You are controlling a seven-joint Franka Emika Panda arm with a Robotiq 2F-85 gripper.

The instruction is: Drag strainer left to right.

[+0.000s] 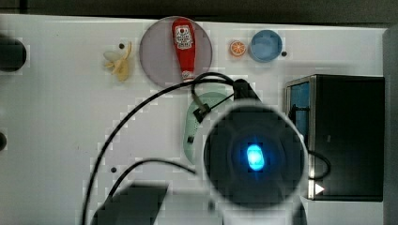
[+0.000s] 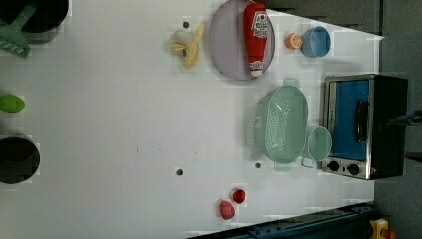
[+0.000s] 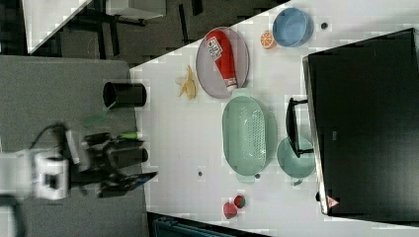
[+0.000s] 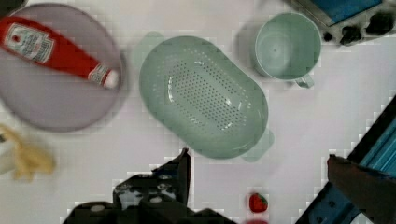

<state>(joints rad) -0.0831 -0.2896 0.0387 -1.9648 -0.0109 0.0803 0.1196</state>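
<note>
The strainer (image 2: 284, 124) sits on the white surface (image 2: 124, 124) beside the mug (image 2: 319, 144); the hand (image 4: 257, 186) hangs above, fingers spread, holding nothing.

White tabletop (image 2: 124, 124) across most of the left view; grey floor (image 3: 64, 84) at the right view's left; dark strip along the top view's upper edge

1. You see the strainer (image 4: 204, 97) sitting open side up on the white table (image 4: 322, 121), nothing touching it.
2. Your gripper (image 4: 257, 163) hangs above, its jaws spread wide.
3. The mug (image 4: 286, 47) stands just beside the strainer.
4. A ketchup bottle (image 4: 53, 49) lies on the grey plate (image 4: 60, 109).
</note>
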